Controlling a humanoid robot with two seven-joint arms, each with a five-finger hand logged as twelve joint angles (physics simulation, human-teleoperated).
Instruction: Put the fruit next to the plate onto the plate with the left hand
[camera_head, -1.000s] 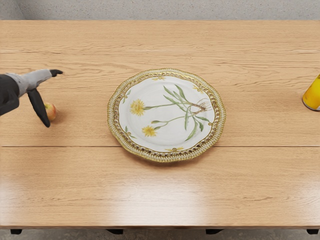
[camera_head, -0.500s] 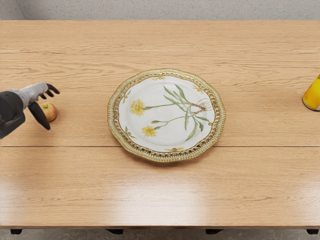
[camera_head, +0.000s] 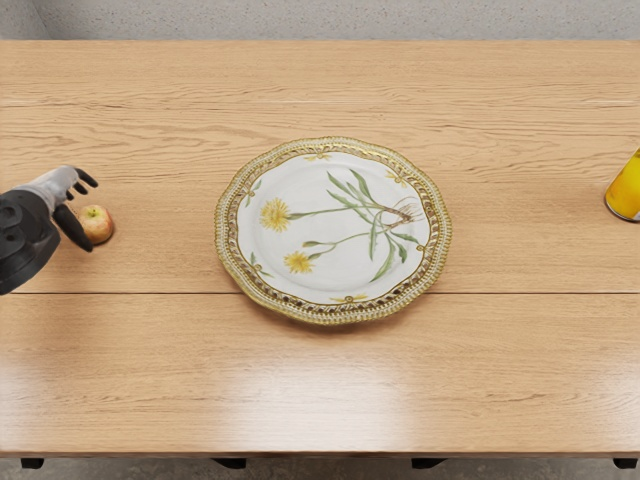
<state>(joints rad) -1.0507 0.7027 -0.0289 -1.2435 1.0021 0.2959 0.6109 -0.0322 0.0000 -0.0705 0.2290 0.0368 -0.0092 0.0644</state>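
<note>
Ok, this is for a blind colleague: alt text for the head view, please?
A robot's left hand, fingers loosely open, is close beside a small apple on a wooden table. Right of the apple lies an empty flower-painted plate with a gold rim; a yellow object shows at the right edge.

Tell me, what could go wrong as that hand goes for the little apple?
1. The apple is small and round and lies loose on the table; the left hand beside it holds nothing yet, and a nudge could roll it away.
2. The plate is some way to its right, so a weak grip might drop it on the way.
</note>
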